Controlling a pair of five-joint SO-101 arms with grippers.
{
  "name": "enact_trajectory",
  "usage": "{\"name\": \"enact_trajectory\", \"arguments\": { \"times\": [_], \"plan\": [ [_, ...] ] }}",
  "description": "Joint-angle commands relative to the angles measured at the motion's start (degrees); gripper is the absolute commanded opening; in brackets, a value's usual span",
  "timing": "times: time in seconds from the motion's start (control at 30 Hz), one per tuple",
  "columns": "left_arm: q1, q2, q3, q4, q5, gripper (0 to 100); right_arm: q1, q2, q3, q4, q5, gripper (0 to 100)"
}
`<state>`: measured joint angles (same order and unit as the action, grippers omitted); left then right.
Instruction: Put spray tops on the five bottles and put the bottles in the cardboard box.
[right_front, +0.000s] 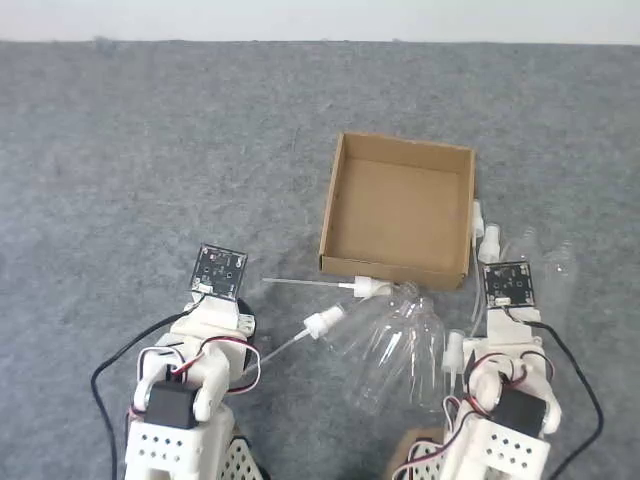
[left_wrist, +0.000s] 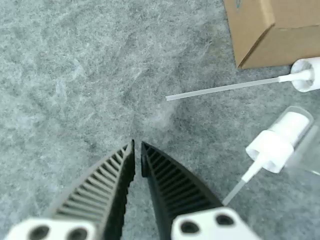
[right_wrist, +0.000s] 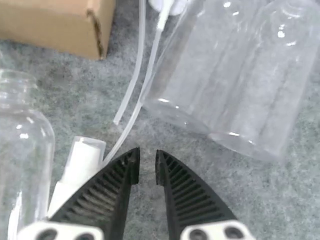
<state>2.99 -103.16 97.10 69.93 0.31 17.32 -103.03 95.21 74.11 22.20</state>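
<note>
Inside the cardboard box (right_front: 398, 270) nothing is lying yet; its floor is showing bare, so no bottle is packed. Just in front of the box's near wall, a cluster of clear bottles (right_front: 395, 345) is lying sideways on the grey worktop (right_front: 150, 150). Two spray tops are lying loose beside that cluster, one (right_front: 365, 288) just off the box's near wall and another (right_front: 325, 322) a little farther out. Both dip tubes (left_wrist: 225, 89) are pointing away from the bottles, so I am judging neither as fitted. More bottles and white tops (right_front: 488, 238) are resting along the box's right wall; I cannot tell whether any are joined. I am reading the task as barely begun, with capping and boxing both remaining.

The left fingers (left_wrist: 167, 175) are standing all but closed, gripping nothing, over bare worktop out from the box's near left corner. The right fingers (right_wrist: 187, 185) are showing a thin slit, also gripping nothing, with bottles close on both sides.

Left of the box a wide stretch of worktop is offering room. In front and to the right, clutter is crowding the right arm, and the box's upright walls are likely needing an approach from above.
</note>
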Motion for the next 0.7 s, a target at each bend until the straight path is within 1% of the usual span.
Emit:
{"name": "enact_trajectory", "arguments": {
  "times": [0.0,0.1,0.2,0.3,0.47,0.57,0.67],
  "plan": [
    [0.4,0.2,-0.5,0.0,0.1,1,1.5,-1.1,0.4,-2.2,0.5,2.4],
    [-0.1,0.2,-0.5,0.0,0.1,1,1.7,-1.1,-2.7,-1.5,0.7,2.4],
    [-0.1,0.2,-0.5,0.0,0.1,1,2.0,-1.1,-7.5,-1.0,3.4,2.4],
    [-0.1,0.2,-0.5,0.0,0.1,1,2.0,-1.0,-10.8,-0.5,4.2,3.1],
    [-0.1,0.2,-0.5,0.0,0.1,1,2.1,-0.9,-16.0,-0.1,6.8,13.7],
    [-0.2,0.2,-0.5,0.0,0.1,1,2.2,-0.4,-21.0,0.0,6.7,11.6],
    [-0.2,0.2,-0.5,0.0,0.1,1,3.1,5.5,-27.3,-0.1,6.7,11.0]
  ]
}}
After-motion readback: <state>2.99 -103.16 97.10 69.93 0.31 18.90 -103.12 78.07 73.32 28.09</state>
